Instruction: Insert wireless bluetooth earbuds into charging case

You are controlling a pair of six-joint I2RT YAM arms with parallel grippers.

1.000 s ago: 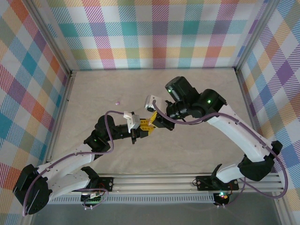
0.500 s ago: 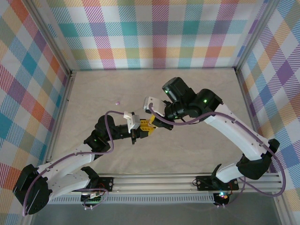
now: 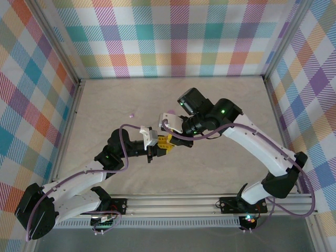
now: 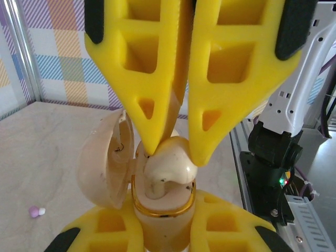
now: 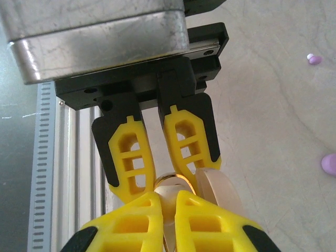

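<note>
Two pincers meet over one case. My right gripper [image 4: 170, 152] is closed on a cream-white earbud [image 4: 169, 164], whose lower end sits inside the gold rim of the cream charging case [image 4: 163, 212]. My left gripper [image 4: 164, 231] clamps that case, with the lid [image 4: 104, 163] swung aside so the mouth faces the bud. Judgement: seating is nearly complete, release pending. One purple earbud [image 3: 130, 114] lies well apart on the beige table [image 3: 94, 105]. Plaid walls [image 3: 168, 37] enclose the cell, and an aluminium rail [image 3: 173, 202] carries both bases.
</note>
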